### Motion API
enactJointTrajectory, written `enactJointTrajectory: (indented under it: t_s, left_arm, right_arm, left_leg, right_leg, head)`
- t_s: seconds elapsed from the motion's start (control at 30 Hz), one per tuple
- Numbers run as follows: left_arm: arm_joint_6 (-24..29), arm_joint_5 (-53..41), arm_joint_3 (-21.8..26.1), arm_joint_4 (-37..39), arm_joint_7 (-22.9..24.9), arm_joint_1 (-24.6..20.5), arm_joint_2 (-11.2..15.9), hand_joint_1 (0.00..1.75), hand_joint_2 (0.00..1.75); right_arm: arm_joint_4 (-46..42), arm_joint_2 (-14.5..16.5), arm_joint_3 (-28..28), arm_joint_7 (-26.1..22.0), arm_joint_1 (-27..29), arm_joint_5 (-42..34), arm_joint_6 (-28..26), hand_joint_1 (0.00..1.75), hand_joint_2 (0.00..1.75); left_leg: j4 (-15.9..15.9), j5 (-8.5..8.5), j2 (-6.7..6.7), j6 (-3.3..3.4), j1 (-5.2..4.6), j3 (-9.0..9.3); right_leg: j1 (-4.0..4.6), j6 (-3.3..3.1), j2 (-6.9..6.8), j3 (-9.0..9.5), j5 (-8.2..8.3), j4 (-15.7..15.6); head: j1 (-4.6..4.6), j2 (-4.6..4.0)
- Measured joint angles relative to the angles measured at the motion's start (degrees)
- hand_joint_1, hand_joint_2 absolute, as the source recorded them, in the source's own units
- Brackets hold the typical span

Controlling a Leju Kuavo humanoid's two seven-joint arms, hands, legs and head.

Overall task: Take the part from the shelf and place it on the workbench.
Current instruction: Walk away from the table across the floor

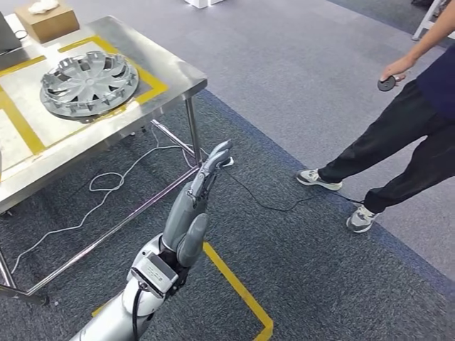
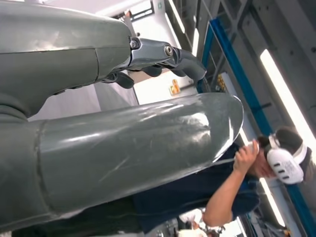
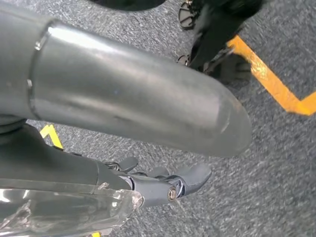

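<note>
The part, a silver hubcap, lies flat on the steel workbench, inside a frame of yellow tape. My left hand is raised to the right of the bench, well away from the hubcap. Its fingers are stretched out and it holds nothing. In the left wrist view the left hand points up towards the ceiling and a person. My right hand hangs over the grey carpet with its fingers straight and nothing in it.
A person stands on the right, legs apart, holding a small dark round object. A cardboard box sits at the bench's far corner. White and black cables trail under the bench. Yellow tape marks the carpet.
</note>
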Motion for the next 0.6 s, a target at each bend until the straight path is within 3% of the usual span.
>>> enactJointTrajectory:
  t_s: [0.07,0.13,0.2,0.3,0.33,0.37,0.4,0.43,0.5,0.57,0.6]
  left_arm:
    - [0.15,0.20,-0.08,0.05,-0.05,-0.29,-0.09,0.00,0.00]
    - [0.20,0.29,-0.27,0.09,-0.10,-0.58,-0.19,0.00,0.00]
    - [0.22,0.47,-0.48,0.10,-0.13,-0.90,-0.30,0.00,0.00]
    - [0.25,1.05,-0.72,0.17,-0.23,-1.06,-0.19,0.00,0.00]
    - [0.25,1.29,-0.80,0.25,-0.30,-1.00,-0.09,0.00,0.00]
    - [0.24,1.57,-0.88,0.34,-0.47,-0.94,0.00,0.00,0.00]
    - [0.23,1.80,-0.94,0.44,-0.68,-0.91,0.05,0.00,0.00]
    - [0.24,1.96,-0.98,0.52,-0.94,-0.89,0.07,0.00,0.00]
    - [0.45,2.09,-1.07,0.61,-1.57,-0.94,0.03,0.00,0.00]
    - [0.94,2.08,-1.13,0.61,-2.05,-1.09,-0.08,0.00,0.00]
    - [1.18,2.08,-1.15,0.61,-2.16,-1.20,-0.19,0.00,0.00]
  right_arm:
    - [0.01,0.01,0.01,-0.11,-0.17,0.05,0.01,0.00,0.00]
    - [0.00,-0.05,0.02,-0.22,0.00,0.10,0.05,0.00,0.00]
    - [-0.01,-0.15,0.00,-0.30,0.16,0.15,0.12,0.00,0.00]
    - [-0.02,-0.25,-0.01,-0.41,0.01,0.19,0.17,0.00,0.00]
    - [-0.02,-0.25,0.00,-0.43,0.00,0.18,0.16,0.00,0.00]
    - [-0.02,-0.25,0.00,-0.41,0.03,0.16,0.11,0.00,0.00]
    - [-0.02,-0.25,0.00,-0.37,0.06,0.13,0.05,0.00,0.00]
    - [-0.02,-0.25,0.00,-0.33,0.06,0.10,-0.01,0.00,0.00]
    - [-0.02,-0.24,0.00,-0.28,-0.04,0.07,-0.12,0.00,0.00]
    - [-0.02,-0.23,0.00,-0.29,-0.08,0.09,-0.15,0.00,0.00]
    - [-0.01,-0.22,0.00,-0.29,0.00,0.12,-0.12,0.00,0.00]
  left_leg:
    - [0.39,-0.24,0.67,-0.82,-0.24,-0.03]
    - [0.41,-0.27,1.23,-1.40,-0.09,0.03]
    - [2.19,-1.81,0.08,-1.87,0.19,-0.70]
    - [12.84,-7.25,-2.69,-1.88,0.17,-5.75]
    - [16.18,-8.28,-3.00,-1.75,0.11,-7.50]
    - [17.68,-8.16,-3.13,-1.53,0.04,-8.46]
    - [16.93,-6.92,-3.23,-1.23,-0.05,-8.35]
    - [14.08,-4.84,-3.55,-0.87,-0.13,-7.17]
    - [6.35,-0.99,-5.54,-0.07,-0.16,-3.70]
    - [2.04,0.14,-7.20,0.18,-0.19,-1.85]
    - [1.53,0.02,-7.24,0.23,-0.25,-1.71]
  right_leg:
    - [0.06,-0.82,-0.53,1.38,0.50,-2.54]
    - [0.22,-2.07,0.61,0.99,0.68,-2.26]
    - [0.26,-2.96,1.64,0.70,0.86,-2.18]
    - [0.40,-3.75,3.41,0.39,1.02,-2.22]
    - [0.51,-3.88,4.09,0.30,1.04,-2.22]
    - [0.62,-3.96,4.80,0.25,1.06,-2.22]
    - [0.70,-3.99,5.53,0.23,1.09,-2.22]
    - [0.76,-3.97,6.26,0.26,1.14,-2.21]
    - [0.84,-3.76,7.64,0.17,1.22,-2.12]
    - [0.78,-3.20,8.68,-0.24,1.41,-2.10]
    - [0.71,-2.78,9.12,-0.43,1.56,-2.23]
  head:
    - [-0.20,0.00]
    - [-0.56,0.00]
    - [-0.64,0.00]
    - [-0.82,0.00]
    - [-0.85,0.00]
    - [-0.85,0.00]
    - [-0.85,0.00]
    - [-0.85,0.00]
    - [-0.83,0.00]
    - [-0.79,0.00]
    - [-0.78,0.00]
